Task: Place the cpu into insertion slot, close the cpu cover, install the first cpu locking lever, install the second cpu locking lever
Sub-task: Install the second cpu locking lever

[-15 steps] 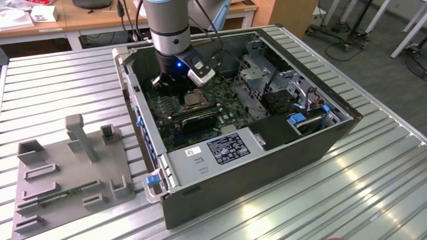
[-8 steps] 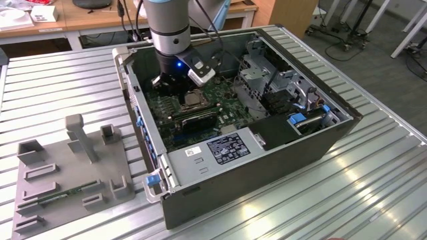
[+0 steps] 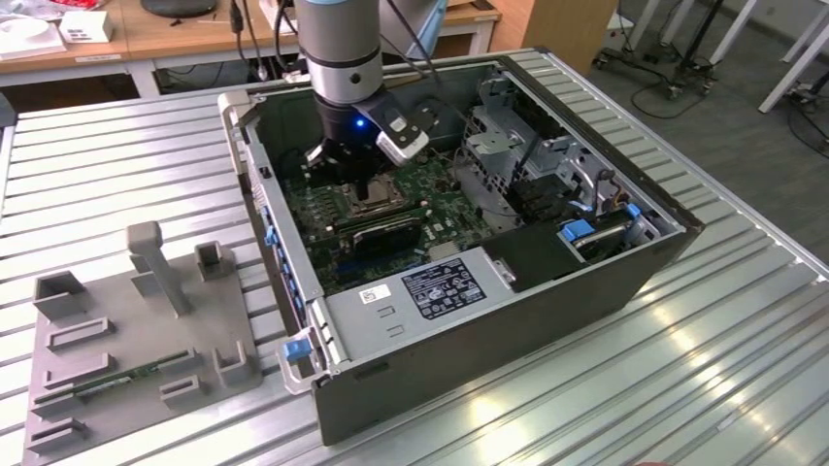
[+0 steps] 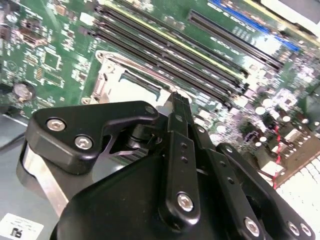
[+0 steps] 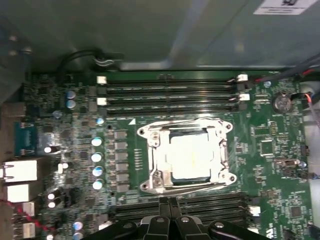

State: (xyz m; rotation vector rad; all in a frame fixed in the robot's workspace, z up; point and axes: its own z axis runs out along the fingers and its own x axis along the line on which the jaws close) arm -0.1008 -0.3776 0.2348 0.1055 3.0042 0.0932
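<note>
Ribbed metal worktop [image 3: 725, 369] carries an open computer case [image 3: 518, 320]; inside, the cpu [image 5: 192, 155] seemingly sits in the insertion slot [image 5: 162, 137] under the cpu cover [image 5: 157, 160]. Above, the gripper [image 5: 169, 202] fingers [image 5: 164, 206] are pressed together, empty.

Grey-and-silver arm [image 3: 340, 44] with a blue light, ending in a black hand [image 4: 176, 107] of silver-screwed linkages

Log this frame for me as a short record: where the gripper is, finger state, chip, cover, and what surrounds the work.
gripper position: gripper above the motherboard, beside the socket
fingers: together, holding nothing
cpu: cpu lying flat in the insertion slot
cpu cover: cpu cover down around the chip
surroundings: open computer case on a slatted metal table; grey fixture tray at the exterior view's left
</note>
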